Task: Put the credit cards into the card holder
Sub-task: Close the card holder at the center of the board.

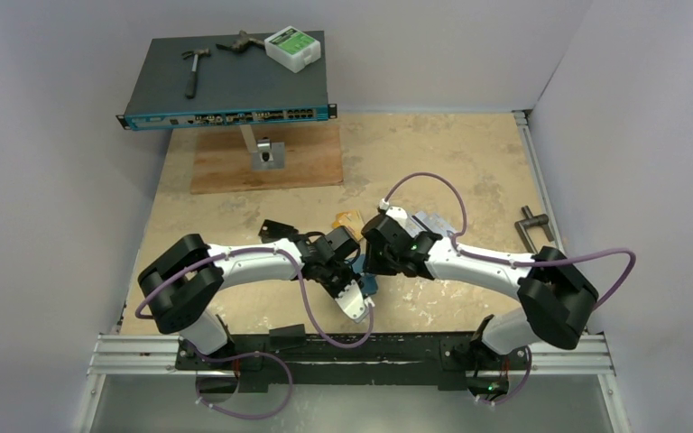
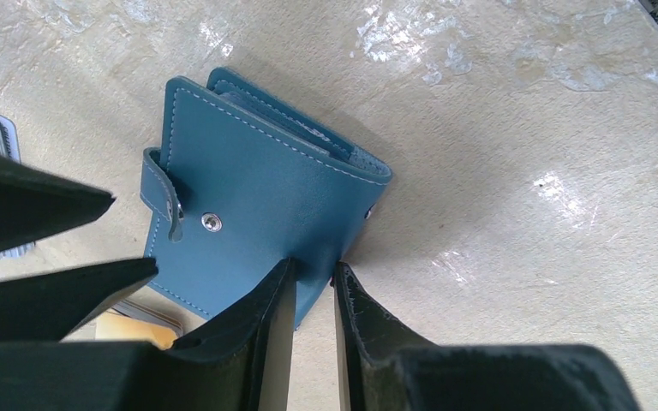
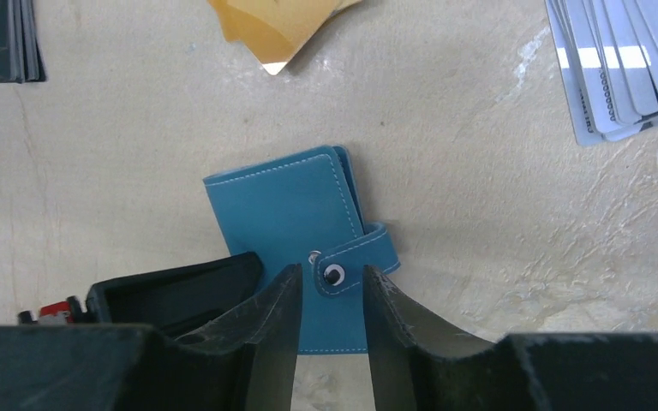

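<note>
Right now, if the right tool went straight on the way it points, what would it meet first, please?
The card holder: the right tool is open and straddles its snap strap, so contact looks near, though how far the strap lies below the tips is unclear.

card holder (image 3: 296, 214) sits on counter (image 3: 480, 214), centre-front. first card stack (image 3: 278, 26) just behind it, second card stack (image 3: 625, 68) behind-right, third card stack behind-left. All three apart from the holder. rack unit (image 1: 226, 77) stands raised, back-left.
</note>
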Motion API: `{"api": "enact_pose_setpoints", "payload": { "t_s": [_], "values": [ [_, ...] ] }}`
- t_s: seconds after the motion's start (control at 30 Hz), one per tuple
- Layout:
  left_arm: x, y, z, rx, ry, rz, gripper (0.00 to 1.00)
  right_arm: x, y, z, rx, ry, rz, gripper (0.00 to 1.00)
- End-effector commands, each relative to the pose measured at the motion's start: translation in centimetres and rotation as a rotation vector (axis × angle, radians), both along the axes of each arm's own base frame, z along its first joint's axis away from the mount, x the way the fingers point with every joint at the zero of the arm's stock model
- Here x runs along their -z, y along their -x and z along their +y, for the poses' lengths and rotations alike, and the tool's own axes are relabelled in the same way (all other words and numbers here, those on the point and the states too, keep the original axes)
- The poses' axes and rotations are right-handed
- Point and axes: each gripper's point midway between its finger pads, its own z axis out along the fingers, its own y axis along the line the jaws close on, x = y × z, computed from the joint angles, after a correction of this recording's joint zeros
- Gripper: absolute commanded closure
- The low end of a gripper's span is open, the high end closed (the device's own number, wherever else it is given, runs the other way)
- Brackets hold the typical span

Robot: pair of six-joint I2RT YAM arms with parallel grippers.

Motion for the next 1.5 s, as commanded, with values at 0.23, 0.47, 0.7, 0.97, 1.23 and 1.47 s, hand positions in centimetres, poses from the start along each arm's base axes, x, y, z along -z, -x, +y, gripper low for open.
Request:
{"api": "enact_pose_setpoints", "payload": {
  "t_s": [0.23, 0.47, 0.7, 0.97, 1.23, 1.47],
  "values": [
    [-0.4, 0.9, -0.1, -0.009, 0.012, 0.032, 0.92, -1.5, -0.8, 0.5, -0.108, 0.087, -0.01, 0.68],
    [-0.6, 0.8, -0.1, -0.014, 0.017, 0.031, 0.95, -1.0, -1.1, 0.3, -0.143, 0.152, -0.003, 0.65],
    [-0.6, 1.0, 0.1, -0.012, 0.008, 0.033, 0.95, -1.2, -2.5, -0.1, -0.152, 0.239, -0.041, 0.74],
    [-0.6, 1.0, 0.1, -0.011, 0.006, 0.035, 0.94, -1.1, -2.7, 0.2, -0.197, 0.263, -0.041, 0.72],
    [-0.7, 0.9, -0.1, -0.011, 0.005, 0.037, 0.94, -0.3, -2.0, 0.6, -0.254, 0.264, -0.015, 0.67],
    [-0.6, 0.9, 0.0, -0.013, 0.001, 0.037, 0.94, -0.1, -2.1, 0.8, -0.264, 0.269, -0.007, 0.76]
  ]
}}
